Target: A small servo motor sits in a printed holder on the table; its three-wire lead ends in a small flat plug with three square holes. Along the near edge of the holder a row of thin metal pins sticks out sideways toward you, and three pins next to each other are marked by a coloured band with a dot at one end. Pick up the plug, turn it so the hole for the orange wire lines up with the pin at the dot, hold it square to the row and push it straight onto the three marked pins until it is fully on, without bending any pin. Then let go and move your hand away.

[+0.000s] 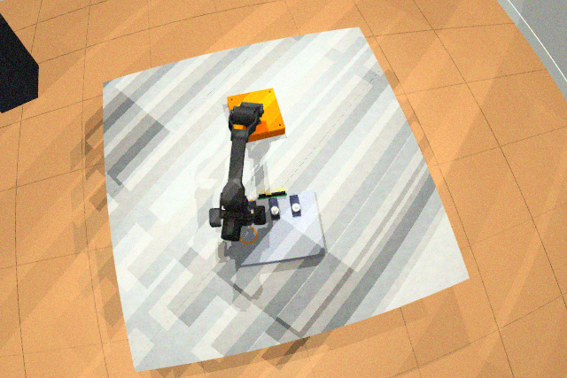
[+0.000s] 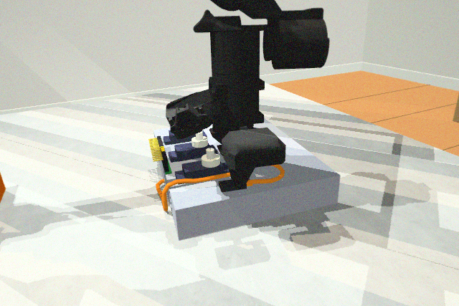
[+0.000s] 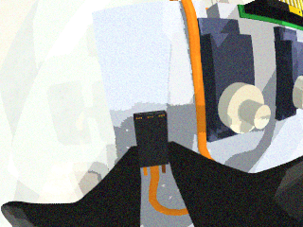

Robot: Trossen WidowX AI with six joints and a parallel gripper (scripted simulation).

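The gripper [image 2: 236, 186] [image 3: 153, 152] is shut on the small black plug [image 3: 151, 132], low at the top of the pale holder [image 1: 292, 241] [image 2: 259, 204]. The plug's holed end faces up in the wrist view; wires leave its lower end, orange at left and brown at right. The orange lead [image 1: 248, 243] [image 2: 192, 180] [image 3: 197, 80] loops over the holder beside a dark blue servo [image 2: 196, 169] [image 3: 232, 61] with a white horn. The yellow pins [image 2: 155, 150] [image 3: 298, 7] are at the holder's edge, away from the plug. The band's dot cannot be made out.
Two more servos stand along the holder, one [image 1: 275, 208] [image 3: 288, 71] nearest the first and another [image 1: 295, 205] farther along. A green board strip [image 2: 168, 168] [image 3: 265, 19] runs under the pins. The orange base block [image 1: 275, 111] is at the arm's foot.
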